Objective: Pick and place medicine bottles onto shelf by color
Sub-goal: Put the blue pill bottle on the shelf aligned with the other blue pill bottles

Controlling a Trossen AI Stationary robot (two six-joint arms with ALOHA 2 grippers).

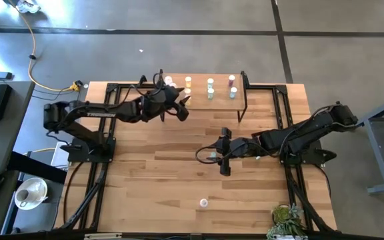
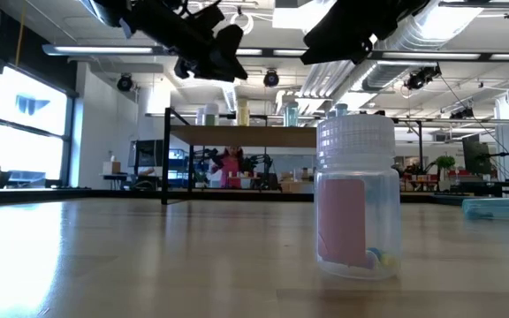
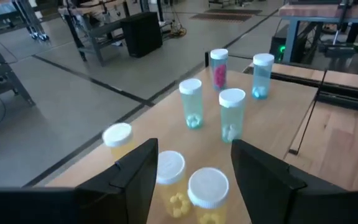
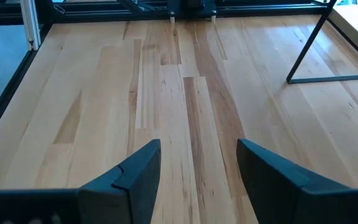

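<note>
Nearest my low camera stands a clear little pill bottle with a ribbed white cap and a pink label (image 2: 358, 196), upright on the wooden bench (image 2: 148, 256), untouched. From above, I see that same bottle near the front edge, with the small light-wood shelf on thin black legs (image 1: 239, 83) at the far edge already carrying several bottles. My left gripper (image 1: 182, 107) hovers at the shelf's left end; my right gripper (image 1: 209, 155) hangs over mid-bench, well apart from the pink bottle. Through the left wrist, the fingers (image 3: 138, 171) stand apart holding nothing, just above two yellow-filled white-capped bottles (image 3: 191, 193). Through the right wrist, the fingers (image 4: 138, 168) are likewise spread and empty, with bare planks ahead. I judge a yellow placement just done; next I must bring the right arm toward the blue bottle lying mid-bench.
</note>
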